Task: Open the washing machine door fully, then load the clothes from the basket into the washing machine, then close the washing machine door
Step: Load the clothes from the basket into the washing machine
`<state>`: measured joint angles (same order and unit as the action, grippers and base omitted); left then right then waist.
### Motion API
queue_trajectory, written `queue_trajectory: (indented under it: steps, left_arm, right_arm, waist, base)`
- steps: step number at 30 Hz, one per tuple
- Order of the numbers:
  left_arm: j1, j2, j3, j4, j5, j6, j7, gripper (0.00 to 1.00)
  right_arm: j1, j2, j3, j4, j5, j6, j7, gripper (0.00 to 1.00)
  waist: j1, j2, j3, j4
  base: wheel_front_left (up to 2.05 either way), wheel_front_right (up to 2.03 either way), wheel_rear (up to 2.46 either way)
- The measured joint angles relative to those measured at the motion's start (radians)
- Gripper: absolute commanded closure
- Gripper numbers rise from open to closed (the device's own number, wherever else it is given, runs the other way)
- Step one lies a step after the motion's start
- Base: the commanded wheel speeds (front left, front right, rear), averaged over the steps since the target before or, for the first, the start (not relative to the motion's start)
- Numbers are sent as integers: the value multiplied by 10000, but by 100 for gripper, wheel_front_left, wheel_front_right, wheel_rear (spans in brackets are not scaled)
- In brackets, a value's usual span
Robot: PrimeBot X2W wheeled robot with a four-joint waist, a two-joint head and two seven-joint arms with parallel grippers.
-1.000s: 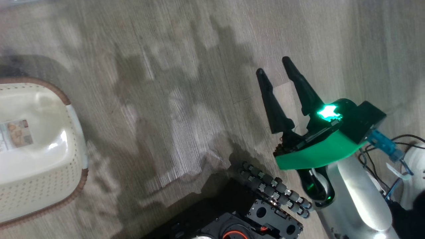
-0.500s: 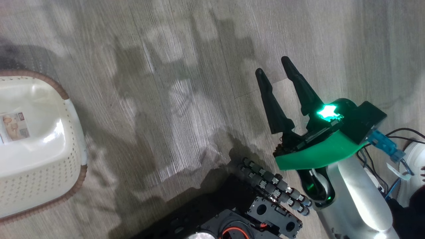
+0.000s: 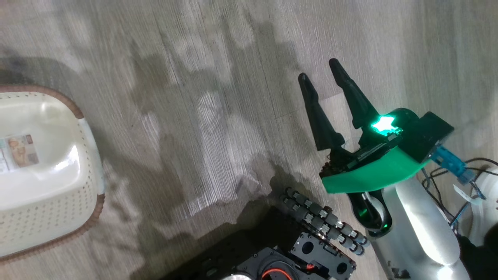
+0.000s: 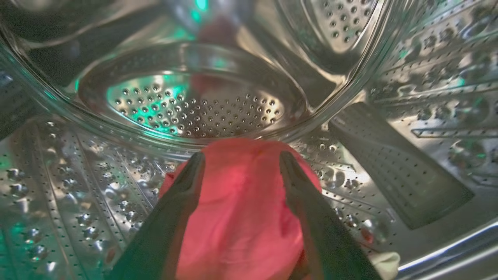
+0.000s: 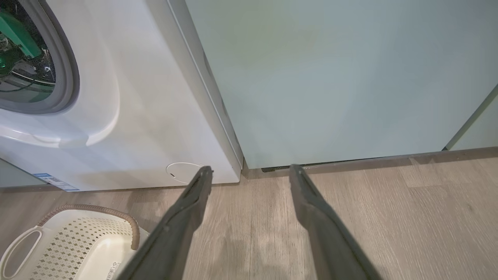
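**Load step: clothes in the drum, left fingers apart**

Washing machine (image 5: pixel 128 128): white front loader, grey gasket (image 5: pixel 72 77) ringing the open mouth at the left edge of the right wrist view. A pale green cabinet (image 5: pixel 330 77) stands beside it and wood-look floor (image 3: pixel 194 77) lies below.

Drum (image 4: pixel 194 109): perforated steel all round the left wrist camera, so the left arm is reaching inside the machine.

Basket (image 3: pixel 46 186): cream, brown rim, on the floor near the machine's front. Its label sticker and bare bottom are visible, and no fabric is seen in the part in view.

Clothes (image 4: pixel 241 206): a red bundle low in the drum, lying between and beyond the left fingers, with a bit of white fabric at the lower right.

Left gripper (image 4: pixel 242 156): fingers spread wide on either side of the bundle, not pinching it. Whether the inner faces brush the cloth, cannot tell.

Right gripper (image 3: pixel 319 70): fingers apart, empty, hanging over bare floor well apart from the basket and pointing toward the base of the cabinet.

Judgement: this is the tail of the loading step, with the clothes inside and no grip on them. The next move calls for drawing the left arm straight back out of the mouth without snagging the cloth or hitting the gasket. A quick check of the basket for leftovers follows, then the door gets swung shut. Risk: cloth trailing out with the fingers.
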<state>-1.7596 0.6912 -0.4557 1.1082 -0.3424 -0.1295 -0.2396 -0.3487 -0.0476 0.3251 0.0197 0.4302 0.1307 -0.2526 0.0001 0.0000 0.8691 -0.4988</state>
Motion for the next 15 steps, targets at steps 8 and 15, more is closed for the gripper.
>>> queue_trajectory:
  steps: [8, 15]
  left_arm:
    - [1355, -360, -15, -111, -798, 0, -113, 0]
    - [3643, -796, 355, -1475, -1158, -2, -128, 0]
  right_arm:
    - [-58, 0, -445, 161, -456, 0, 0, 0]
    - [-9, 0, -978, 380, -1016, 0, 0, 0]
  waist:
    - [-1, 0, -735, 313]
    - [-1, 0, -1776, 777]
  base:
    - [0, 0, 0]
    - [0, 0, 0]
